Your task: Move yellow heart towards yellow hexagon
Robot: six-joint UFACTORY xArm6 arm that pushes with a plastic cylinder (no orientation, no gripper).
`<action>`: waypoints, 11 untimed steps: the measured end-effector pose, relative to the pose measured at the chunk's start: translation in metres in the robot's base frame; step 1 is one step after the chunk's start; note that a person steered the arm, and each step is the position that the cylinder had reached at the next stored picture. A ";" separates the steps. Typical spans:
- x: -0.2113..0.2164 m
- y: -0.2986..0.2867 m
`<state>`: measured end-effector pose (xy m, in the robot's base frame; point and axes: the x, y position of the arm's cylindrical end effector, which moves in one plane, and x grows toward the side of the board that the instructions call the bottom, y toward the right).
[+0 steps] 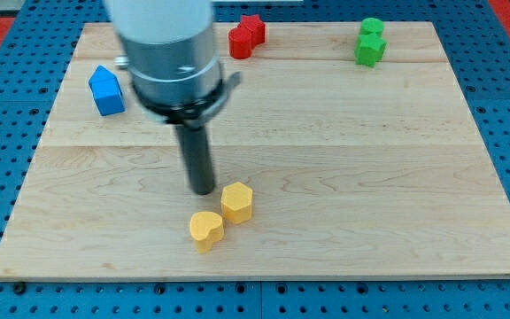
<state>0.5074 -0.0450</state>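
Since the small yellow heart-shaped block (206,229) touches the yellow hexagon block (236,202), little remains — my tip (203,190), jawless, hovers just left of the hexagon.

no readable text, no labels, no numbers, no signs on anything

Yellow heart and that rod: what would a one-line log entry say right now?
my tip: just left of yellow hexagon, above yellow heart | heart-hexagon: touching or nearly | status: heart beside hexagon

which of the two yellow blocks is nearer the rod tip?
The yellow hexagon block, just to the view's right of my tip. The yellow heart block lies lower, nearer the wooden board's bottom edge.
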 end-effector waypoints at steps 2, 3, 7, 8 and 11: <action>0.036 0.036; 0.016 0.043; 0.073 -0.046; 0.104 -0.025; 0.108 0.047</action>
<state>0.6154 0.0021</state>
